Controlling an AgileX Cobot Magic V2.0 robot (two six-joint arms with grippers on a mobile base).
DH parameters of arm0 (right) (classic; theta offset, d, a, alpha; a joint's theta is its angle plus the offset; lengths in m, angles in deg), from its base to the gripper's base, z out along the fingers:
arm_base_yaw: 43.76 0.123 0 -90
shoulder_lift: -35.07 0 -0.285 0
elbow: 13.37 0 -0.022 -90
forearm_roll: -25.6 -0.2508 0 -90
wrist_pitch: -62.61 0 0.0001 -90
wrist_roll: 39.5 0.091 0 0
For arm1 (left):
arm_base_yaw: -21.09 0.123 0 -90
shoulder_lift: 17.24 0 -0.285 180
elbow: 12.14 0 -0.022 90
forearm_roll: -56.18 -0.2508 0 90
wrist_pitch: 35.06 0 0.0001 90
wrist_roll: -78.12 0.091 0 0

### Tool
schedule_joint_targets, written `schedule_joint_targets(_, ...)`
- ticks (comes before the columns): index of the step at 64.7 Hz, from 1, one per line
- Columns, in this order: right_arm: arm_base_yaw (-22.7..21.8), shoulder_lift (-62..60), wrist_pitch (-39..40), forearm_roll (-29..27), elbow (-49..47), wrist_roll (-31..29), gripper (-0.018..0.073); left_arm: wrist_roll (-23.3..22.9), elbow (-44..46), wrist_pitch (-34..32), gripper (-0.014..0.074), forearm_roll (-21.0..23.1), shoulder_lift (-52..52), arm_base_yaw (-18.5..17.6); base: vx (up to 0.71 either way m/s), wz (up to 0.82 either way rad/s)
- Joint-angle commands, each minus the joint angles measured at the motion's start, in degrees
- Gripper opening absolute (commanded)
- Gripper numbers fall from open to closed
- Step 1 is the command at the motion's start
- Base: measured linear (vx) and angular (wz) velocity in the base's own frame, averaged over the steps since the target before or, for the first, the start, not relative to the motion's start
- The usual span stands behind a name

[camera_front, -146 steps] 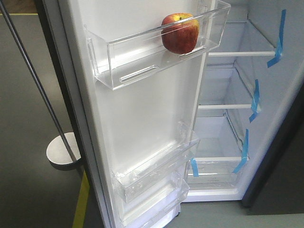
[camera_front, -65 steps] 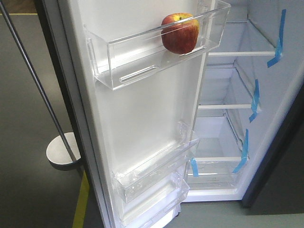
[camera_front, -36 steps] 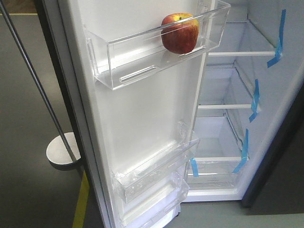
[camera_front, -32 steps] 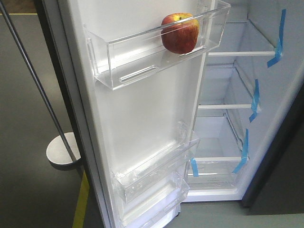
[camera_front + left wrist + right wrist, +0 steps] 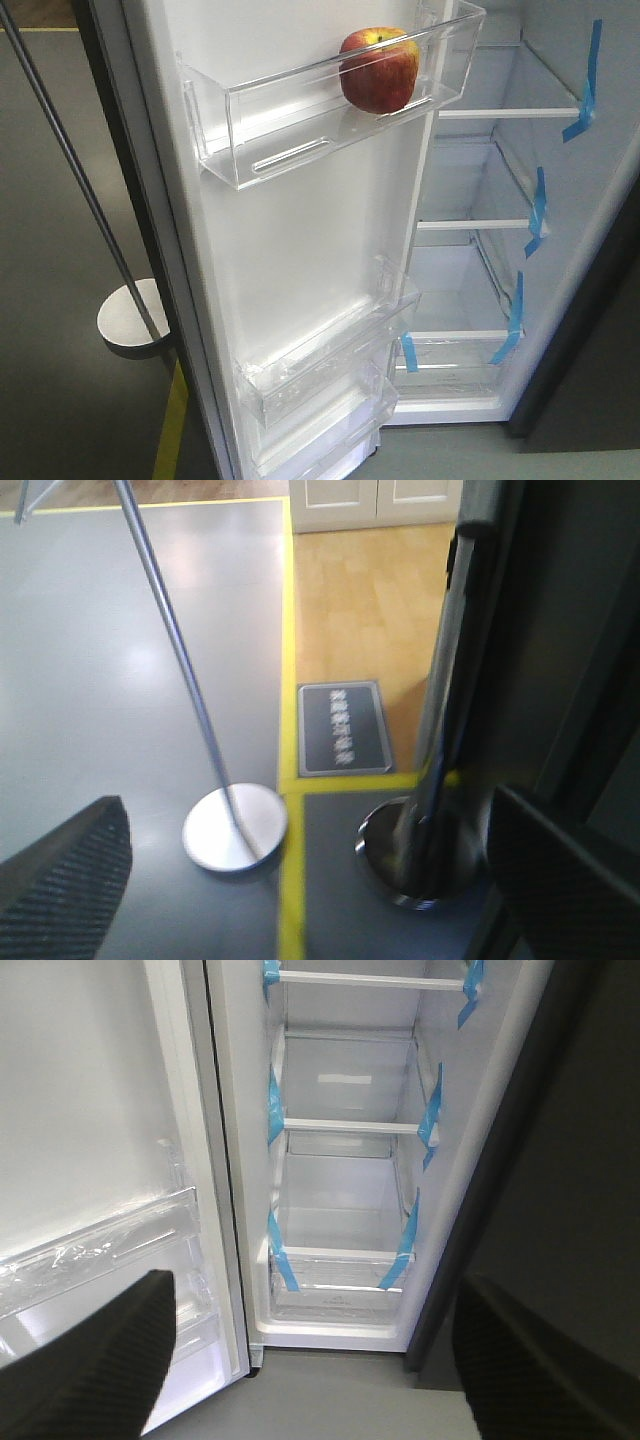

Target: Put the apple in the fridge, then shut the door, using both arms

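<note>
The red apple [image 5: 379, 70] lies in the top clear bin [image 5: 290, 130] of the door [image 5: 300, 250], which stands wide open with its white lining facing me. To its right is the fridge [image 5: 470, 180], white inside, with white-edged shelves and blue tape strips. No arm shows in the front view. My left gripper [image 5: 310, 900] is open over the floor with nothing between its fingers. My right gripper [image 5: 320, 1380] is open and empty too, low in front of the fridge [image 5: 350, 1200] with the door [image 5: 90, 1110] at its left.
A thin metal pole on a round silver base [image 5: 135, 318] stands left of the door, and shows again in the left wrist view [image 5: 235, 828]. Yellow floor tape [image 5: 172, 420] runs under the door. A chrome-based post [image 5: 410, 865] and a dark panel [image 5: 580, 630] are close on the left gripper's right.
</note>
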Motion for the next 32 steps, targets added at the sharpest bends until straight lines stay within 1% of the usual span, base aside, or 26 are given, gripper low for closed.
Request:
schedule_joint_targets(1,-0.5,0.7,3.8,1.4,-1.2,-0.2,0.0545,-4.9,3.1,-10.2,0.0669,0.0,1.9,0.1,0.00,0.00)
schedule_joint_targets(6,-0.5,0.7,3.8,1.4,-1.2,-0.2,0.0545,-7.7,6.5,-13.1,0.0637,0.0,6.4,0.1,0.00,0.00)
schedule_joint_targets(12,-0.5,0.7,3.8,1.4,-1.2,-0.2,0.0545,-9.8,12.3,-13.3,0.0601,0.0,13.0,0.1,0.00,0.00)
schedule_joint_targets(21,-0.5,0.7,3.8,1.4,-1.2,-0.2,0.0545,-10.1,20.0,-13.1,0.0567,0.0,22.4,0.1,0.00,0.00)
schedule_joint_targets(28,-0.5,0.7,3.8,1.4,-1.2,-0.2,0.0545,-10.1,25.5,-12.2,0.0565,0.3,28.7,0.1,0.00,0.00)
schedule_joint_targets(32,-0.5,0.7,3.8,1.4,-1.2,-0.2,0.0545,-10.1,28.3,-11.4,0.0565,1.3,32.1,0.1,0.00,0.00)
